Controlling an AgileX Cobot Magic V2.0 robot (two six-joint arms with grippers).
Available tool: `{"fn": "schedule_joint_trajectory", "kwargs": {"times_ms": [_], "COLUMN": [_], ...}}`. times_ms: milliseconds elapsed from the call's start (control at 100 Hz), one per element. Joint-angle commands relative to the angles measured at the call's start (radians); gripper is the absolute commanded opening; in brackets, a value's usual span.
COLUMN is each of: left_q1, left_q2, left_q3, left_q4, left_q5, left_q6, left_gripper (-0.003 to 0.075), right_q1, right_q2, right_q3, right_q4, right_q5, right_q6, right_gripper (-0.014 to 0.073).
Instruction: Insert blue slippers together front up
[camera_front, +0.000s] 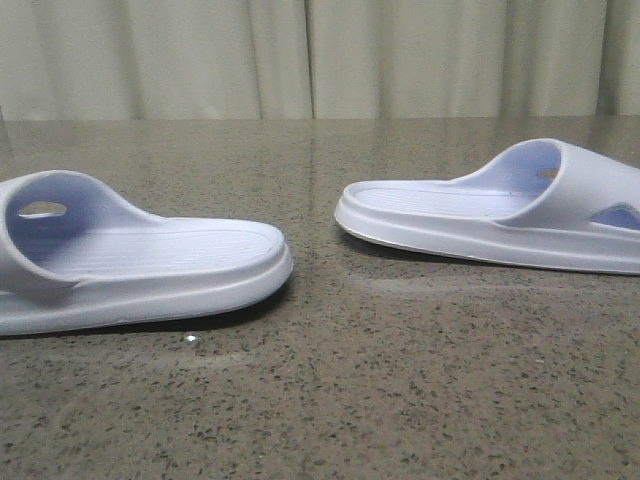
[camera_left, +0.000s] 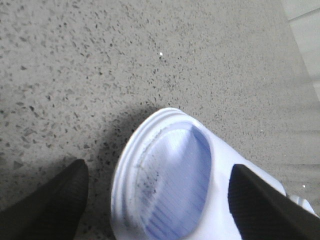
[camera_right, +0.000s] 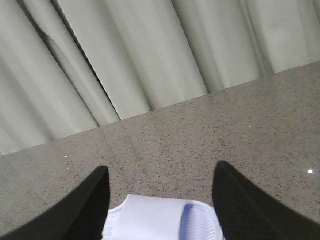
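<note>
Both pincers gape: left gripper (camera_left: 157, 200) straddling one pale blue foam slipper's (camera_left: 170, 185) heel; light, squashy, best pinched sidewall.

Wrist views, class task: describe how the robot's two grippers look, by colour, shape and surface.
Left gripper and right gripper look alike: each shows two black fingers, broad at the base and tapering to rounded tips, with a finely textured matte surface. No cables or markings show.

Bare table (camera_front: 330, 400) between the 2 slippers (camera_front: 140, 260) (camera_front: 500, 215) leaves passage
</note>
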Motion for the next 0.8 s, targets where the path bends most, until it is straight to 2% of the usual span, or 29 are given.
{"fn": "schedule_joint_trajectory", "kwargs": {"times_ms": [0, 330, 790], "left_q1": [-0.016, -0.016, -0.016], "left_q2": [0.009, 0.009, 0.009], "left_q3": [-0.021, -0.021, -0.021], "left_q4": [-0.035, -0.077, -0.17], "left_q5": [-0.016, -0.03, -0.066], "left_q6": [-0.003, -0.003, -0.003], "left_gripper": [0.0518, 0.0457, 0.0456], "right_q1": [-0.005, -0.005, -0.005], "right_q2": [0.02, 0.02, 0.02], "right_q3": [-0.038, -0.038, -0.038], "right_q4": [0.006, 0.007, 0.008], "right_q5": [-0.088, -0.089, -0.097], "right_q6": [-0.003, -0.003, -0.003], "right_gripper": [0.0386, 0.0386, 0.0386]}}
